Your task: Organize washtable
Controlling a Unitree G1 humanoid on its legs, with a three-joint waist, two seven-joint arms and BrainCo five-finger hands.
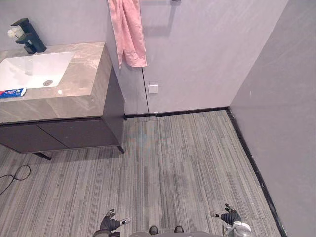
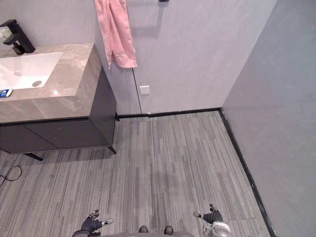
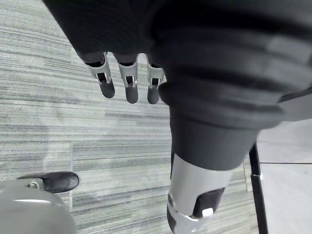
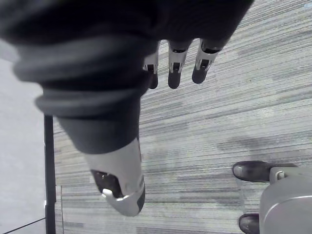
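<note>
The washtable (image 1: 81, 81) stands at the upper left, a marble top with a white sink (image 1: 34, 69) and a black faucet (image 1: 28, 37). A blue and red toothpaste tube (image 1: 12, 92) lies on the counter's left front, beside the basin. Something small and white (image 1: 15, 32) sits behind the faucet. On the wall to the right of the counter hangs a pink towel (image 1: 128, 32). My left hand (image 1: 111, 223) and right hand (image 1: 228, 216) hang low over the floor, far from the washtable. Both are open and empty, with straight fingers (image 3: 127, 80) on the left and straight fingers (image 4: 174, 68) on the right.
A dark cabinet (image 1: 64, 133) on short legs carries the counter. A white wall socket (image 1: 153, 88) sits below the towel. A grey wall (image 1: 286, 113) with a black skirting closes the right side. Striped grey floor (image 1: 177, 163) lies between me and the washtable.
</note>
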